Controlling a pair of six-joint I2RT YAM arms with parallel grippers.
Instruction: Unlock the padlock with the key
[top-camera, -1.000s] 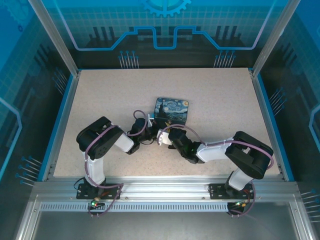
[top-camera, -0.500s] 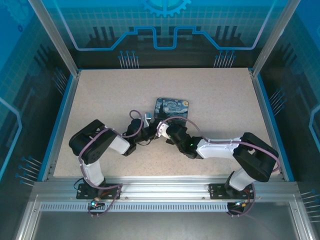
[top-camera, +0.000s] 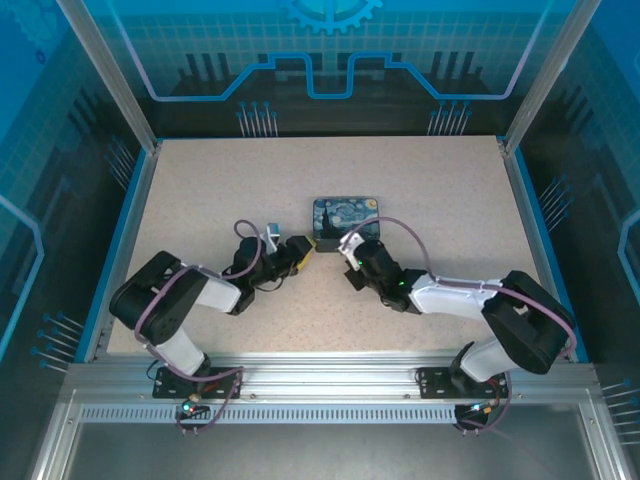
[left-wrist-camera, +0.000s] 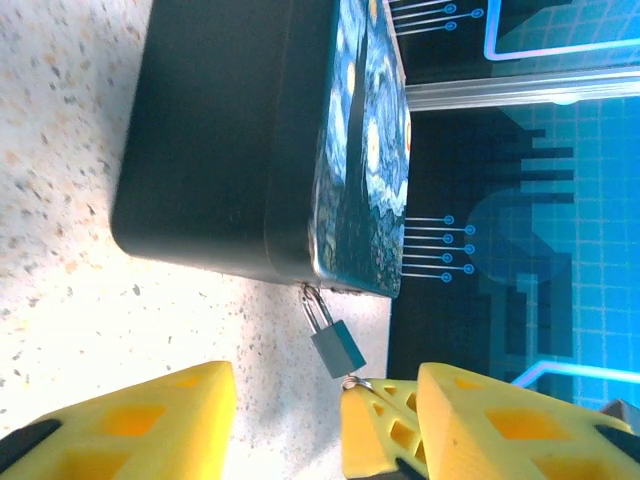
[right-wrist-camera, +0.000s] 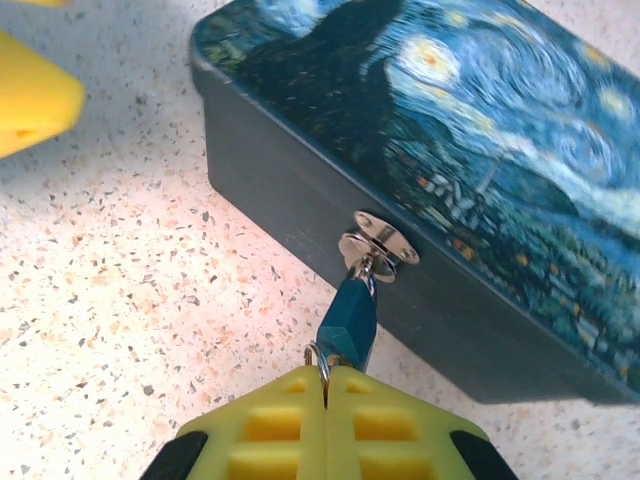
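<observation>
The padlock hangs from the hasp of the painted tin on the surface. The right pincer is closed on the key at the padlock's base, apparently ready for turning. The left pincer stands open alongside, gripping nothing.

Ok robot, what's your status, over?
Left fingers open. Right fingers shut on key at the padlock. Padlock hangs from tin hasp. Nothing in the way.
</observation>
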